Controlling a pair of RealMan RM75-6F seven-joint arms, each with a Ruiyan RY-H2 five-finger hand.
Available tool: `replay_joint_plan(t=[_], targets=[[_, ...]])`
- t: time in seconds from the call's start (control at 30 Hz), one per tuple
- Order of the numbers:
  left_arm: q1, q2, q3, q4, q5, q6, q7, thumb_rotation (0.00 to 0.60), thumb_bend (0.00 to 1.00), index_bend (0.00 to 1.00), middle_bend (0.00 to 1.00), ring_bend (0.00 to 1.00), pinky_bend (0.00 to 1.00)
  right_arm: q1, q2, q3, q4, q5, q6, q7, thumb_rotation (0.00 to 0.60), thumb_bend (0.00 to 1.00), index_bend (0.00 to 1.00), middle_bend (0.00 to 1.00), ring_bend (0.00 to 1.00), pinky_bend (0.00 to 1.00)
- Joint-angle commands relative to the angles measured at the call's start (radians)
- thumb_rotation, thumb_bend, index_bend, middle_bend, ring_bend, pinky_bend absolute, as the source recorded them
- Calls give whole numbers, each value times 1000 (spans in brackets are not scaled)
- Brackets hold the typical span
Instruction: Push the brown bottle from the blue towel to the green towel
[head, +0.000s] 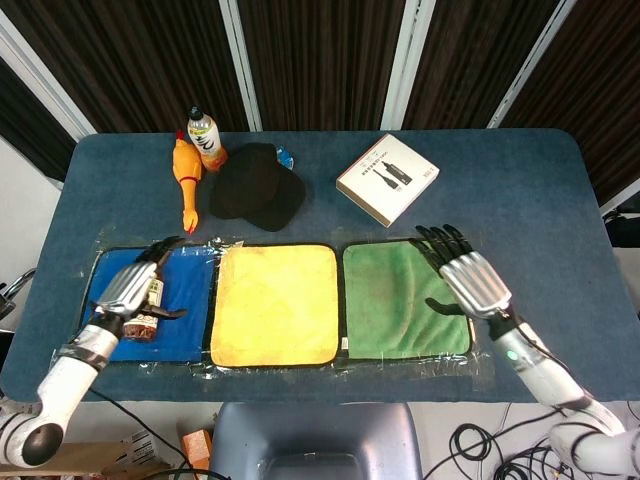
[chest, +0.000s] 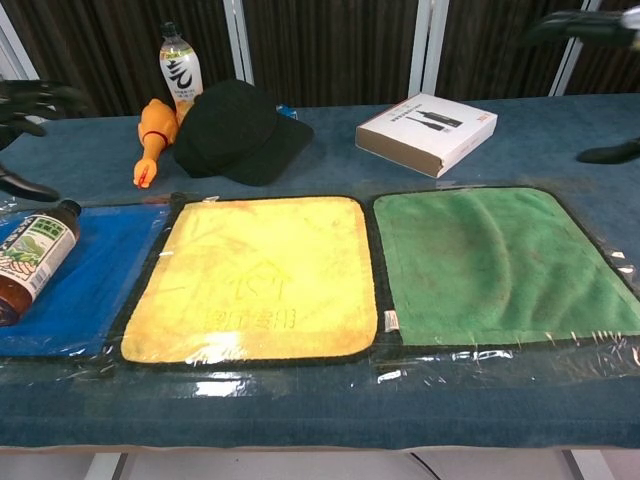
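Observation:
The brown bottle (head: 152, 294) (chest: 28, 260) lies on its side on the blue towel (head: 190, 310) (chest: 95, 285), cap toward the far side. My left hand (head: 130, 288) hovers over it with fingers spread and hides part of it in the head view. The chest view shows only dark fingertips (chest: 30, 98) of that hand at the left edge, above the bottle and apart from it. The green towel (head: 395, 300) (chest: 490, 260) lies flat at the right. My right hand (head: 470, 282) (chest: 590, 25) is open above the green towel's right edge, holding nothing.
A yellow towel (head: 275, 305) (chest: 260, 275) lies between the blue and green ones. Behind the towels are a black cap (head: 255, 195), a rubber chicken (head: 185, 182), an upright clear bottle (head: 205, 138) and a white box (head: 388, 178).

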Motion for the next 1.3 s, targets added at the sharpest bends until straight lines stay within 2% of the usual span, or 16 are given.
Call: replay_joint_plan(t=[0.03,0.13,0.23,0.37,0.53,0.73,0.9,1.07,1.3], targets=[[87,116,27,-70,-149,42,-3,600,75,0,33,0,123,-249,73,-159,197,-184,326,160,600,139,0,7,0,0],[125,135,32,-28,-165,18,-78,600,78,0,33,0,123,-326,26,-178,327,-170,397,231,600,139,0,7,0,0],[157,116,29,31,-141,-18,-182,600,79,0,33,0,123,-362,-21,-186,428,-158,408,293,600,139,0,7,0,0],[161,83,26,95,-125,-113,-280,592,93,0,33,1,133,-375,-58,-189,494,-175,420,317,600,139,0,7,0,0],[131,74,-8,91,-220,-239,-368,532,149,0,53,33,200,-391,-90,-174,524,-194,457,242,600,139,0,6,0,0],[88,105,-41,65,-358,-338,-422,506,179,0,76,54,211,-398,-83,-183,519,-193,428,260,600,139,0,6,0,0],[22,133,-20,74,-496,-431,-416,491,170,0,96,72,224,-406,-90,-177,529,-189,426,262,600,139,0,6,0,0],[-43,154,25,81,-594,-494,-396,489,162,0,131,105,250,-409,-91,-177,535,-192,419,272,600,139,0,6,0,0],[-105,159,62,98,-655,-546,-387,484,161,11,180,121,259,-414,-89,-173,534,-195,418,276,600,139,0,6,0,0]])
